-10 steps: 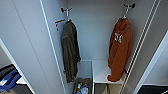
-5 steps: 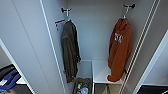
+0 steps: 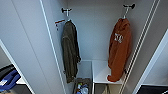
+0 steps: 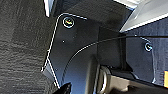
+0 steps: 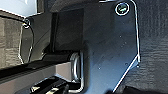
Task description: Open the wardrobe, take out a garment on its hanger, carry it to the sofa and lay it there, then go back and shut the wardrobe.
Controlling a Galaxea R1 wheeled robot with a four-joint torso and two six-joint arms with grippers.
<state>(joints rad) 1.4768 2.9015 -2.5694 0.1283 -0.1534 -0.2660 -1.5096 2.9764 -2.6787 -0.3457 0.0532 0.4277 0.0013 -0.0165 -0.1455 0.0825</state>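
The white wardrobe point(image 3: 95, 32) stands open in the head view, its left door point(image 3: 27, 47) swung wide and its right door point(image 3: 156, 57) open at the picture's edge. The orange garment point(image 3: 120, 50), with a white mark on the chest, hangs on its hanger from a hook at the right inside. At the left inside, a dark olive-green jacket point(image 3: 70, 52) hangs from another hook. The wrist views show dark carpet under the robot's own dark plates.
A white shelf point(image 3: 101, 72) sits low in the wardrobe under the orange garment. A box of small items point(image 3: 82, 87) lies at the wardrobe's bottom left. Blue and dark things point(image 3: 8, 77) lie left of the open left door.
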